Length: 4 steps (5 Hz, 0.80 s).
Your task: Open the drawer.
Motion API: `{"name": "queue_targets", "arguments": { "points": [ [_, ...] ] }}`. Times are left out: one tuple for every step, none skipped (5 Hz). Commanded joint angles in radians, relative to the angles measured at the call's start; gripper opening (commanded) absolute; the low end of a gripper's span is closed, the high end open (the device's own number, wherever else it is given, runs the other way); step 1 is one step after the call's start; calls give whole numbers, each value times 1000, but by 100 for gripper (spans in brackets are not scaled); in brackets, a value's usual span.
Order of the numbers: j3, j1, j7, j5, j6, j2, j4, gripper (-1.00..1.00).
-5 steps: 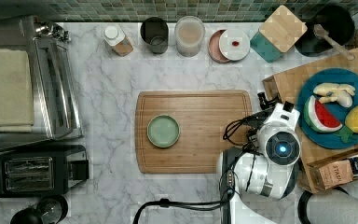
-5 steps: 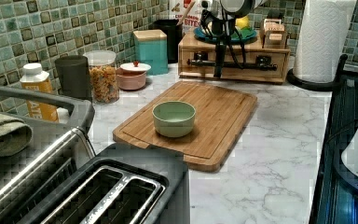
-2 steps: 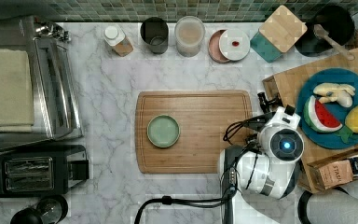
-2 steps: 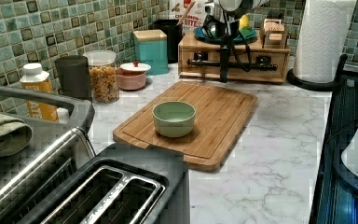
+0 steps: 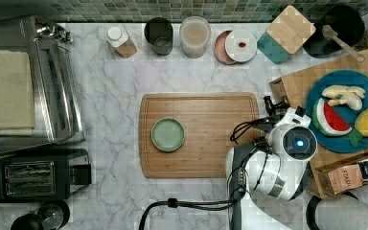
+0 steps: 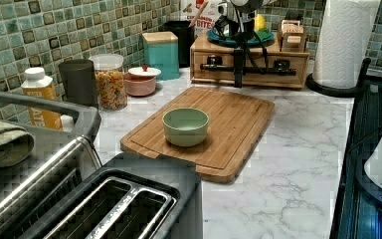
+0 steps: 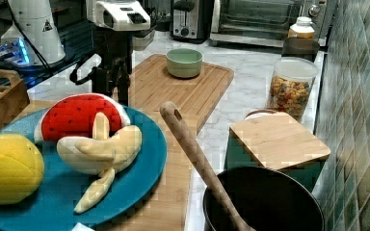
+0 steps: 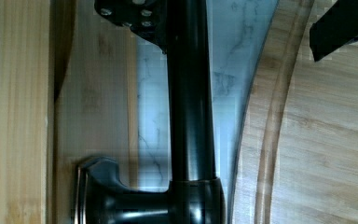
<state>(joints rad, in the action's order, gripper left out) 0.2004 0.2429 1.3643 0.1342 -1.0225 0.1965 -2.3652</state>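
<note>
Drawer [image 6: 251, 74]: front face of the wooden stand, upper centre of the left view; looks shut, or nearly so.
Handle [image 8: 189, 93]: long black bar handle, horizontal across the drawer front in the left view; runs lengthwise down the wrist view.
Gripper [image 6: 238, 74]: hangs vertically at the bar, about mid-span, upper centre of the left view.
Fingers: one dark finger [image 8: 135, 16] at the bar, another [image 8: 342, 23] well off over the cutting board [image 8: 326, 140]; jaws appear wide, not closed on the bar.
Key relation: bar lies between the fingers, long axis crosswise to the closing direction.
Pull direction: judged away from the stand, toward the cutting board.
</note>
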Motion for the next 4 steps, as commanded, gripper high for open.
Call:
{"name": "queue_targets", "arguments": {
  "points": [
    [-168,-115,-11,-148,63,-105,-144,100],
    [-218,-148,-1,-219,20,-150,-228,100],
    [-278,-175,-14,-305,55,-205,-275,100],
    [-288,-207,-70,-320,90,-230,-288,100]
  ]
}}
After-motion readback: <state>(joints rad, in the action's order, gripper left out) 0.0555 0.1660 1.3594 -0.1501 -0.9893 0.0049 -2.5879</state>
